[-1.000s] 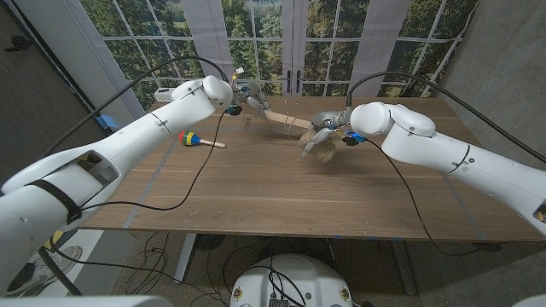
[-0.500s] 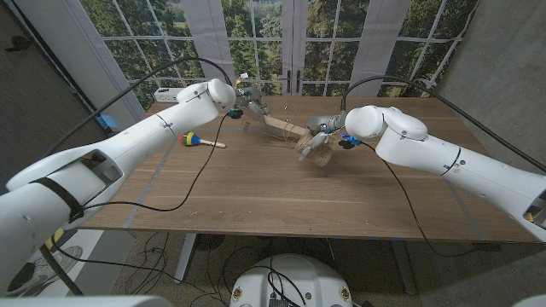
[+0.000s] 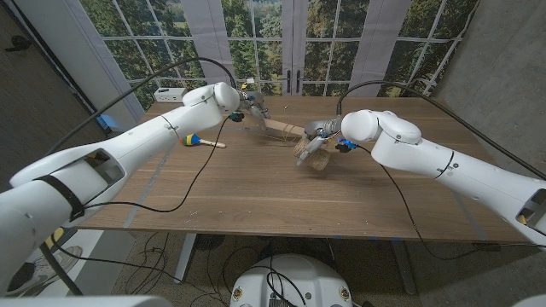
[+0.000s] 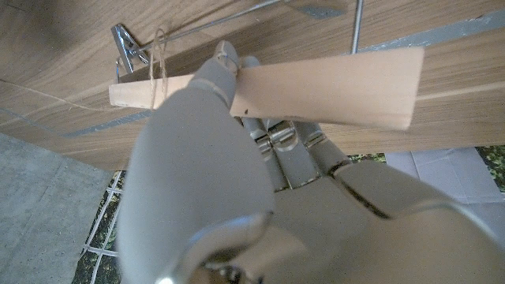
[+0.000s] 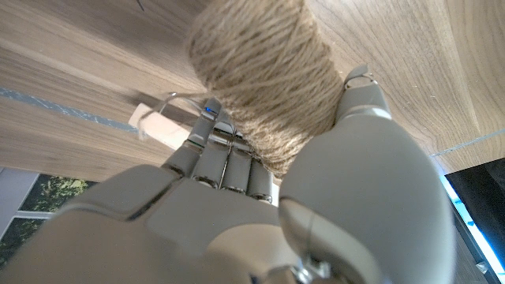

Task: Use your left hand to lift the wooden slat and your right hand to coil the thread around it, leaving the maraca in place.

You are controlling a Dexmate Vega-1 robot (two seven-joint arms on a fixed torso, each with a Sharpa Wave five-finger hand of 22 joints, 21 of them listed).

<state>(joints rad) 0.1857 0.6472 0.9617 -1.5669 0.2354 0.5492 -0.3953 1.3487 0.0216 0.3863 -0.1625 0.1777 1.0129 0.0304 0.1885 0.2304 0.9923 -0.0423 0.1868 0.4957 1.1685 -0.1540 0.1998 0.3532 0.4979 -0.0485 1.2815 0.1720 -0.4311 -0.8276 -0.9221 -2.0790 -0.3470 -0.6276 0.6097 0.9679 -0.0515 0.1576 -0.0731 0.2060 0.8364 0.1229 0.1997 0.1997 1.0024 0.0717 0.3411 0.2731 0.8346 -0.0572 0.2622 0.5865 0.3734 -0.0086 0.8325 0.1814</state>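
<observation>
Both arms are reaching over the wooden table (image 3: pixel 256 188), and the right hand (image 3: pixel 314 141) is clutching a spool of thread (image 5: pixel 260 75) beside the wooden slat (image 4: pixel 316 87). The left hand (image 3: pixel 254 106) is gripping that slat off the tabletop, thread looped near one end. The maraca (image 3: pixel 198 141) is lying apart, to the left.

wooden table (image 3: pixel 256 192), windows (image 3: pixel 256 34) behind, white power strip (image 3: pixel 171 95)
</observation>
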